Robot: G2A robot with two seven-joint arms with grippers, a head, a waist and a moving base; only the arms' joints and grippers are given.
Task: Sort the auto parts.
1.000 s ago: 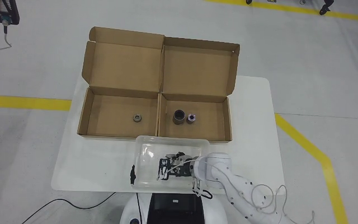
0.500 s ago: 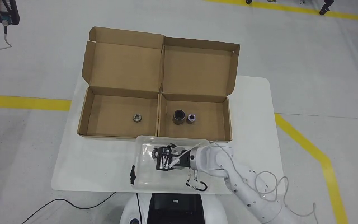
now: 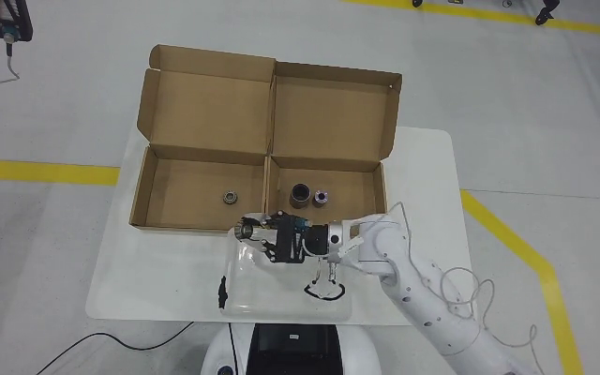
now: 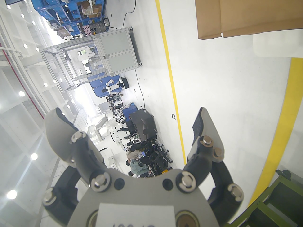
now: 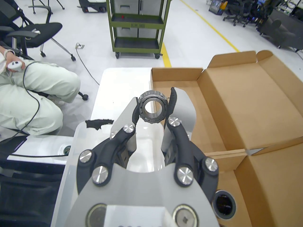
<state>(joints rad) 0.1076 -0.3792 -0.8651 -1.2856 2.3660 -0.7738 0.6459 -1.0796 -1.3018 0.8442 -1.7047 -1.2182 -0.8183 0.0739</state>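
A ring bearing [image 5: 153, 110] is pinched across its outer rim between the fingers of the right gripper [image 5: 153, 102]. It is held above the far edge of the clear bin [image 3: 244, 281], just short of the left compartment of the cardboard box [image 3: 183, 197]. The fingers of the left gripper [image 4: 129, 119] are spread, with nothing held. If released here, the bearing could strike the box wall and roll onto the worktop [image 3: 422, 187].

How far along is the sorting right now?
Done: one bearing lies in the left box; a dark sleeve and a purple part lie in the right box. In hand: the right gripper is shut on a toothed ring above the clear bin's far edge. Left: boxing that ring, and perhaps the small black piece on the table beside the bin.
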